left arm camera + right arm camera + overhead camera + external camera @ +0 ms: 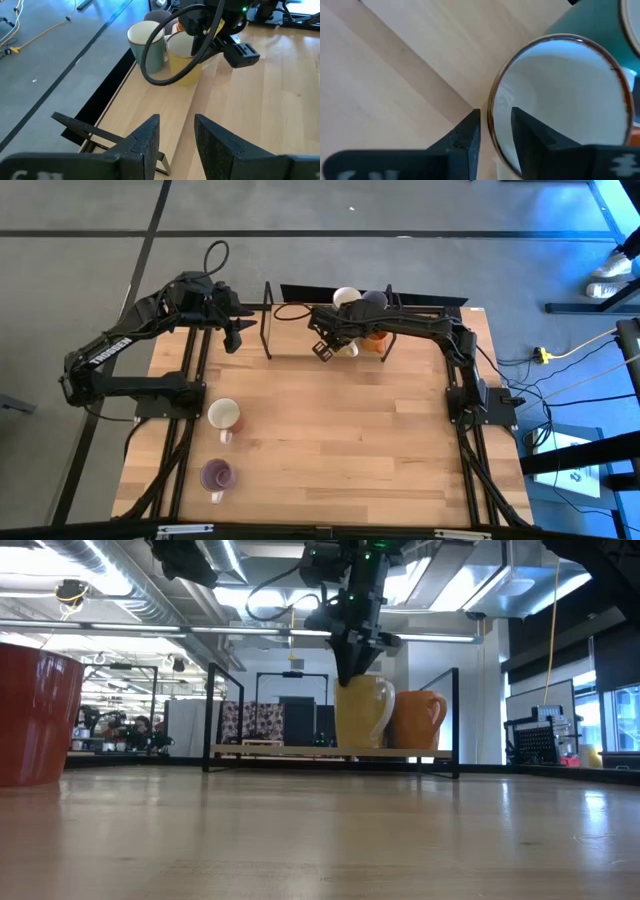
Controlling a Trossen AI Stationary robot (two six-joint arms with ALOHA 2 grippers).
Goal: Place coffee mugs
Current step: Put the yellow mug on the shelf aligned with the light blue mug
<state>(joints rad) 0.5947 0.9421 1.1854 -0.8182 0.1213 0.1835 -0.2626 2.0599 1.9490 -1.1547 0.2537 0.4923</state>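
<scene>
A yellow mug [365,712] stands upright at the table's far edge, and my right gripper [350,668] is part open around its rim from above. Close around it are an orange mug [420,720], a white mug [347,298] and a pale lavender mug [377,300]. Nearer the left side, a red mug with a white inside [224,415] and a dark purple mug [216,475] stand on the table. My left gripper [235,332] hovers open and empty at the far left, above the black frame. My right gripper straddles the yellow mug's brown-edged rim [491,107]. One finger [530,132] is inside the mug and the other finger [465,132] is outside its wall. The fingers point down from above. The mug is upright, and its base appears to rest on the wooden strip [300,750].
A black wire frame [268,320] with upright posts [210,720] runs along the far edge around the mugs. A black cable loop [165,55] hangs in front of the left wrist camera. Bare wood [350,440] fills the middle and the near right of the table.
</scene>
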